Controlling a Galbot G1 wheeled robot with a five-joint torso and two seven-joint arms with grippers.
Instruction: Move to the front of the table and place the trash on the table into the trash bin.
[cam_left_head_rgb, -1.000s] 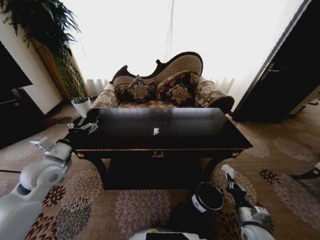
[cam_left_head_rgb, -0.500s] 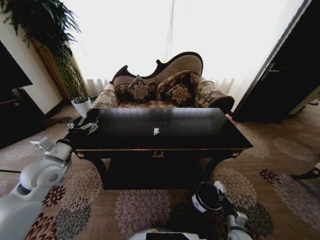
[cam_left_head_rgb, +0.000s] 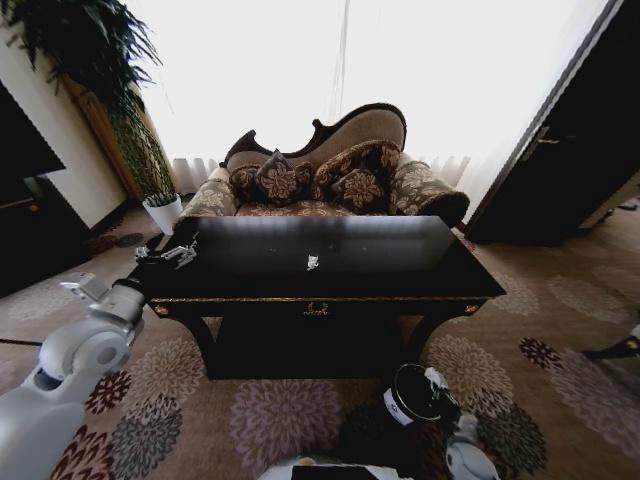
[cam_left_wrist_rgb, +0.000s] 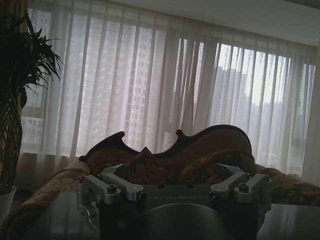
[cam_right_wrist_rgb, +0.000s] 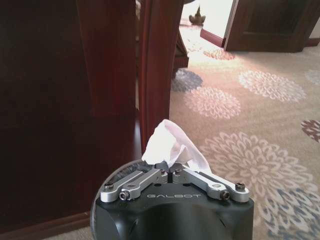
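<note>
**Paper wad held at the bin, one scrap left on the table**

Trash in hand is a white paper wad, pinched between the closed fingers of the right gripper. From the head camera that gripper sits low at the robot's right, touching or just over the rim of the trash bin, which stands on the carpet in front of the table. The wad has not yet been let go, so this piece seems to be at the drop stage.

On the glossy tabletop a tiny white scrap lies near the middle, well apart from either arm; it has yet to be collected. I see no other litter on the top.

The left gripper rests at the table's left end, above its corner. Its wrist camera shows the fingers spread wide with nothing between them, facing the sofa.
</note>
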